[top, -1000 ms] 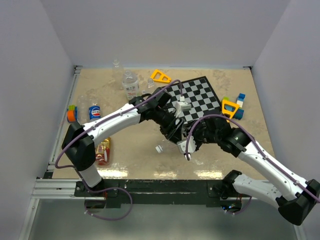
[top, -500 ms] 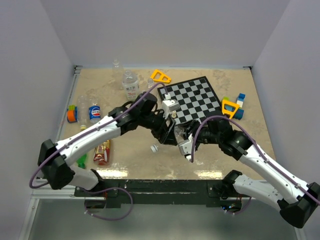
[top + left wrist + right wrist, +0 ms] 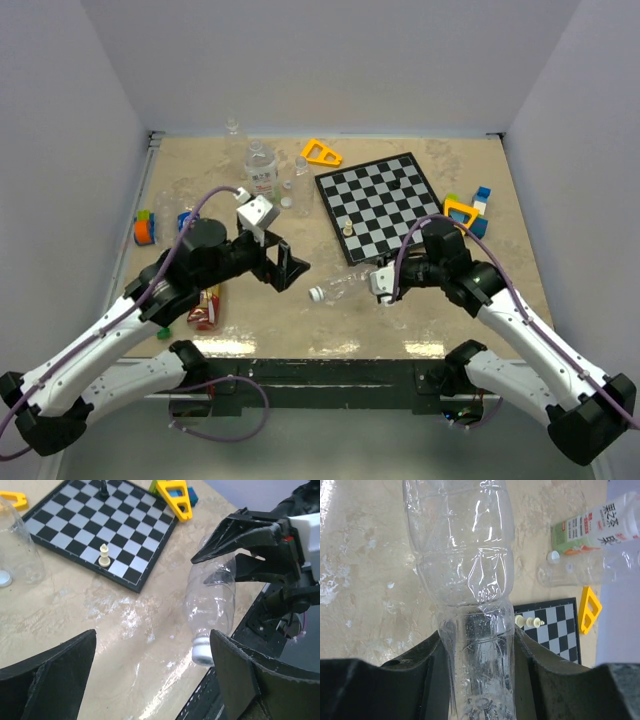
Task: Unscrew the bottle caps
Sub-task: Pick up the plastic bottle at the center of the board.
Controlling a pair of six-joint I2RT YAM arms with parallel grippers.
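The clear bottle (image 3: 345,285) lies over the near part of the marbled table (image 3: 250,320). The right gripper (image 3: 380,281) is clamped on its base end, and the long axis runs leftward to the white cap (image 3: 316,294). The left gripper (image 3: 297,275), jaws wide apart, stands just beside the cap and is the nearer arm. The chessboard (image 3: 380,205) lies behind, apart, so approach room seems ample; whether the cap touches the surface cannot be told.
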